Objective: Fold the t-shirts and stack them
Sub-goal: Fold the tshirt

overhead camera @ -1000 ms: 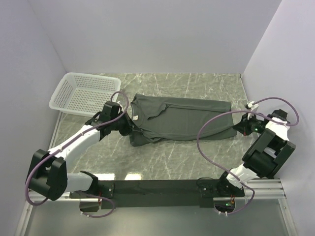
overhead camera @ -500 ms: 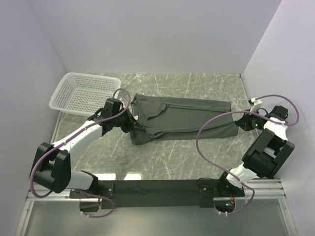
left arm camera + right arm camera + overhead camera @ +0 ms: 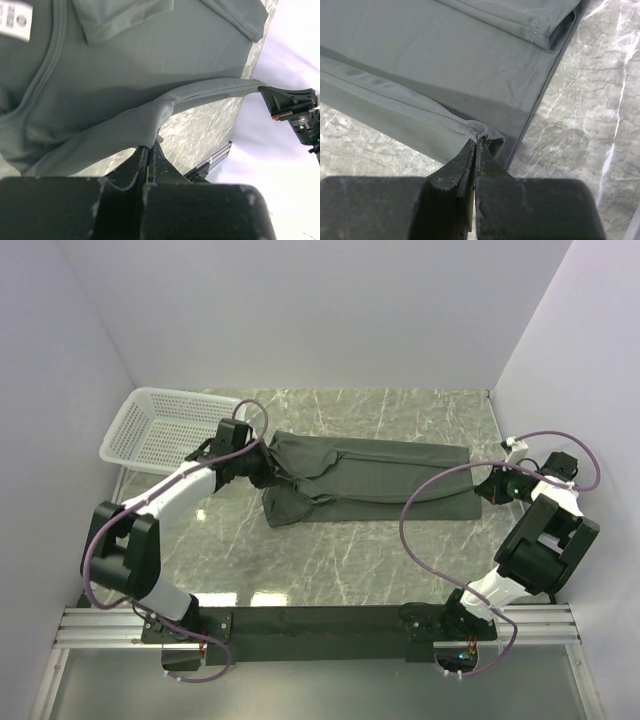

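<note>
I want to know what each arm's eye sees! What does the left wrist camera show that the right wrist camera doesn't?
Only the left wrist camera shows the white neck label, the round neckline and the right hand far off, gripping the shirt's other end. Only the right wrist camera shows the stitched hem up close. Both show the grey-green t-shirt, the marble table, and a shut hand pinching a fold of cloth: the left hand in one, the right hand in the other.

Robot lab test cell, plain white walls [image 3: 300, 310] around a marble-look tabletop [image 3: 380, 550], aluminium mounting rail [image 3: 545, 618]
</note>
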Controlling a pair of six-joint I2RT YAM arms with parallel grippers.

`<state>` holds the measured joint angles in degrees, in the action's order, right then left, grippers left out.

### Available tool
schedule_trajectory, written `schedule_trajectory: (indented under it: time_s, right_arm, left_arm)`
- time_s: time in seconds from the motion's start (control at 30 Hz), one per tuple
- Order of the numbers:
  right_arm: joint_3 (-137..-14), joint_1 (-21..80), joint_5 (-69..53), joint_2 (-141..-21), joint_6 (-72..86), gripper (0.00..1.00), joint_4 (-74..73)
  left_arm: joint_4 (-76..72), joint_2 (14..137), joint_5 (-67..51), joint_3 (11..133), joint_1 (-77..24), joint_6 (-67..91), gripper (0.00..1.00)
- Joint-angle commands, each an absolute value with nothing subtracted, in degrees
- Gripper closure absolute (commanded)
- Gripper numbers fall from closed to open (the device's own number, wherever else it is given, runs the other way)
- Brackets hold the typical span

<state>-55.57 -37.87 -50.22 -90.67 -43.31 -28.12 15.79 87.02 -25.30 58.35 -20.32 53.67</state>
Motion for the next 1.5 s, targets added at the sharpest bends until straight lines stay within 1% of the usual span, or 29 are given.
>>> schedule_trajectory:
  time_s: [0.0,0.17,0.3,0.57,0.77,0.97,1.47]
  right_arm:
    - [-56.7,-37.3,-49.6,-91.0,-41.7,1.0,-25.3]
    - [-57.0,-36.8,-48.3,-91.6,-39.1,1.0,-23.8]
    - [-57.0,-35.8,-46.8,-92.5,-37.4,1.0,-23.0]
    - [-57.3,-33.2,-42.3,-95.2,-33.3,1.0,-20.4]
    - [-58.3,-30.3,-38.4,-97.4,-30.0,1.0,-18.3]
    - [-59.6,-29.7,-35.1,-98.8,-25.3,1.0,-16.3]
    - [-61.9,-29.5,-32.3,-101.9,-24.1,1.0,-17.1]
  left_arm:
    - [16.3,90.2,-26.6,64.7,-20.0,50.0,0.99]
    - [20.3,96.3,-26.6,71.2,-20.0,46.8,0.99]
    - [22.1,98.9,-25.1,74.3,-20.0,44.4,0.99]
    - [23.6,100.5,-23.4,79.0,-19.9,43.0,0.99]
    - [23.7,101.3,-23.9,80.2,-19.9,42.5,0.99]
    - [23.4,102.1,-24.0,80.7,-19.5,42.4,0.99]
    - [21.4,102.8,-24.2,80.9,-19.0,42.7,0.99]
